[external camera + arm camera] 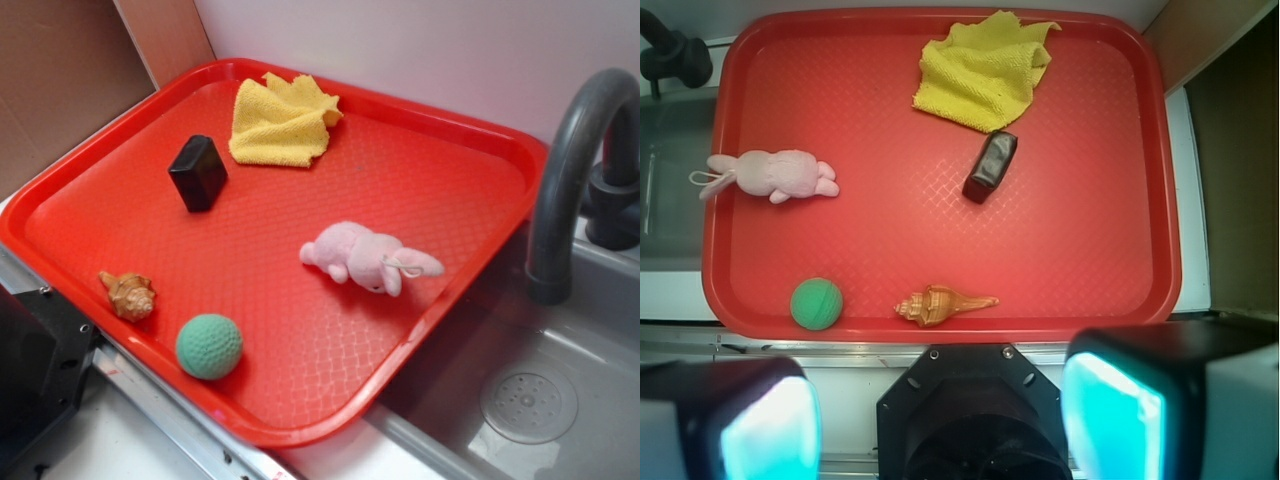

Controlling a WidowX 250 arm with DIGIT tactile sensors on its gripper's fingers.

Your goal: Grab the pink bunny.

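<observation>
The red tray (940,250) lies on the worktop, one end over the sink (560,390); on it sit a yellow cloth (983,68), the pink bunny (775,173) on its side near the sink-end rim, a black block (991,166), a shell (940,304) and a green ball (817,302); my jaws hang wide open and empty, apparently high above the tray's near edge.

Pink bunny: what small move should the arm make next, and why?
Probably swing toward the sink-side edge of the red tray and start descending. The pink bunny lies untouched there, far left in the wrist view, while the gripper hangs open and empty off the tray's near rim.
</observation>
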